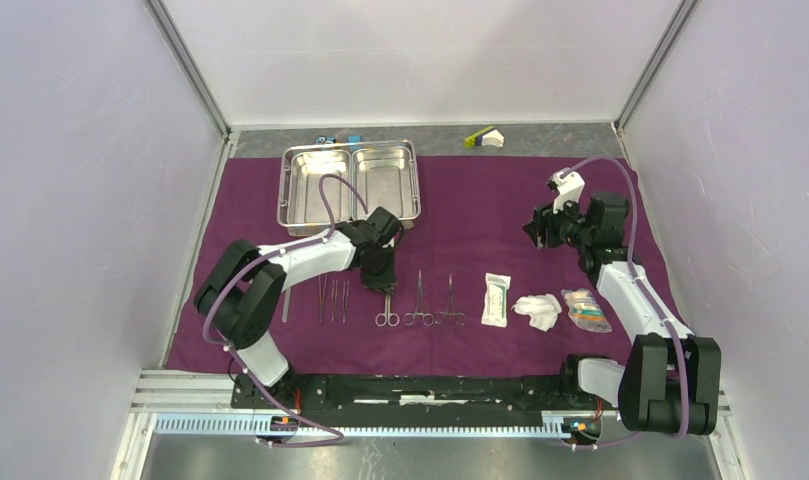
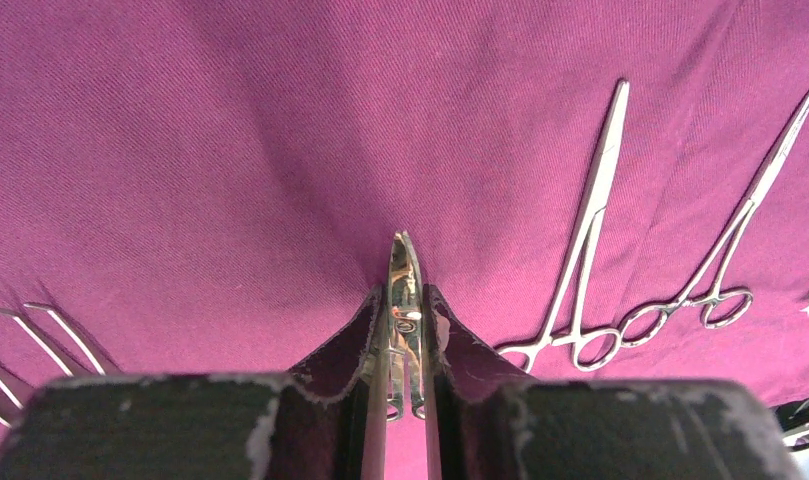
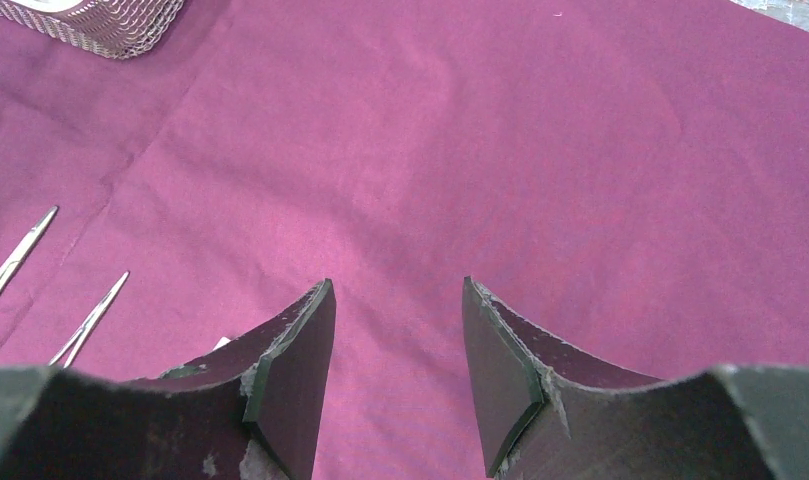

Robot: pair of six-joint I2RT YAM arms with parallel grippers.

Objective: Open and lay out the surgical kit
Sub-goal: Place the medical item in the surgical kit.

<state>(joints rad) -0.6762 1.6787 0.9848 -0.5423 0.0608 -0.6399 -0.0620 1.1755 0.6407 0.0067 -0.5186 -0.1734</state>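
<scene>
**As the kit lay spread on the cloth, the left gripper pinched the scissors**

While the steel tray (image 1: 284,190) sat far left on the purple cloth (image 1: 480,215), slim tweezers (image 1: 332,298) lay nearer the arms. Beside them the left gripper (image 2: 404,300) pinched ring-handled scissors (image 2: 404,270). Rightward lay two forceps (image 1: 418,300), white packet (image 1: 496,299), gauze (image 1: 538,311) and clear packet (image 1: 585,310). The right gripper (image 3: 398,330) hung spread, empty.

The grey tabletop (image 1: 560,141) carries a large dark purple cloth (image 1: 480,215) spread flat over most of it. On the bare far strip lie a small blue block (image 1: 354,138) and a yellow-green and white piece (image 1: 483,137), well apart.
</scene>
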